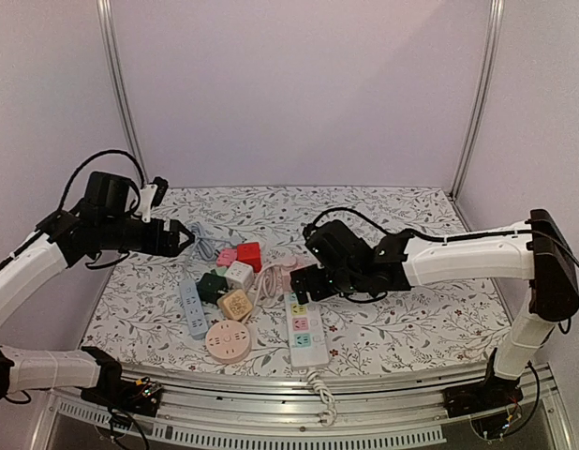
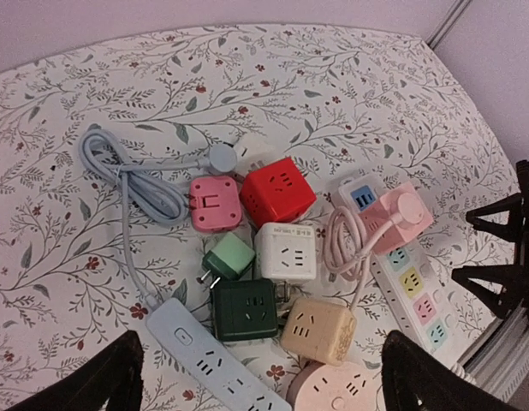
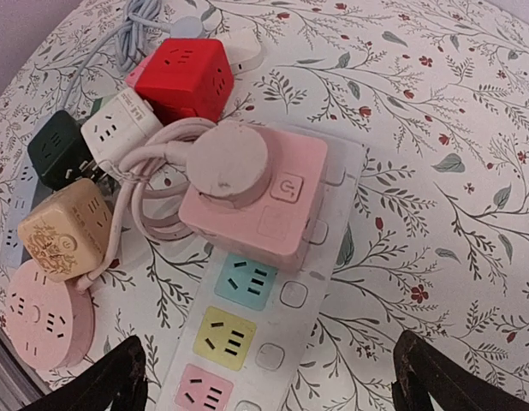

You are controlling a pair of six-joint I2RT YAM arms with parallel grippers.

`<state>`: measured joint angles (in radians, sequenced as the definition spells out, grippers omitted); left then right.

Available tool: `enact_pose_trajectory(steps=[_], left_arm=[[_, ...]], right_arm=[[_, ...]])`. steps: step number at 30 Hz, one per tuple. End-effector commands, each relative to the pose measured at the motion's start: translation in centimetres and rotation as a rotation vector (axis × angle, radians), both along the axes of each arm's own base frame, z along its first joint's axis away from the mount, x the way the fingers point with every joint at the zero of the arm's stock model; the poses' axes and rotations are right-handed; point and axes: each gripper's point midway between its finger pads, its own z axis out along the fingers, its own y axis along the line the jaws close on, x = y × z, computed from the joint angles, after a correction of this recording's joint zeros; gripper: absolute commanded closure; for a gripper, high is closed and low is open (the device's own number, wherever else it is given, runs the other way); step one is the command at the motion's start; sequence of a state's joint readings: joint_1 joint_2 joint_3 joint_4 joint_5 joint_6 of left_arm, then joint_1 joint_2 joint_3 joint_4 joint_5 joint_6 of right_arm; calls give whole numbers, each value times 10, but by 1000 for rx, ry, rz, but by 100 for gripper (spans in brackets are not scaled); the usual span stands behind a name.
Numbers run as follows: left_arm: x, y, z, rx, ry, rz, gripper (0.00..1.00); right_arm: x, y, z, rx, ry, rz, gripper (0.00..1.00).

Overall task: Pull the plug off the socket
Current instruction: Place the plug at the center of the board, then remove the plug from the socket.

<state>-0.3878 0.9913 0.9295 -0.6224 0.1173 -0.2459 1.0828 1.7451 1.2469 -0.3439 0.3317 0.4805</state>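
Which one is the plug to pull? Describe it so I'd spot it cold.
On the floral-print tablecloth, find the long white power strip with pastel sockets at the near edge. The pale pink square plug block sits on its far end. It alone rests on the strip, with a round pink cap on top.

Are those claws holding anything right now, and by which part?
Nothing is held: the left gripper and the right gripper are both open and empty.

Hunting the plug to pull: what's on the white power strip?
A pink cube adapter sits on the white power strip, a round pink plug on top. Anything beneath is hidden.
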Motion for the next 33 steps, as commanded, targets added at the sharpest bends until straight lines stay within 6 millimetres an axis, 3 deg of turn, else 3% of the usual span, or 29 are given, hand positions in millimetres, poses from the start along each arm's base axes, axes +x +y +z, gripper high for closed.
enact_pose_trajectory(steps=[1,5,9,14,18,23,26,33], left_arm=[[20,-25,38,-46,-56,-72,5],[43,-40,58,-62,-106,-102,5],[57,-43,45,-34,-87,-103,5],[50,-33,25,5,-52,-71,5],[48,-33,29,-13,-60,-69,5],[46,-35,28,-28,-50,-73,5],[45,-36,24,-34,-34,-75,5],[41,-39,22,-30,-27,-67,5]], right_arm=[[3,4,15,148,-90,-27,1],[11,16,8,180,-140,-10,2],[24,35,3,159,-163,-12,4],[39,37,-15,75,-180,-73,5],[45,35,-37,5,-165,-101,5],[50,43,-48,-32,-166,-99,7],[57,46,-54,-55,-182,-117,13],[65,51,-58,-80,-191,-133,41]])
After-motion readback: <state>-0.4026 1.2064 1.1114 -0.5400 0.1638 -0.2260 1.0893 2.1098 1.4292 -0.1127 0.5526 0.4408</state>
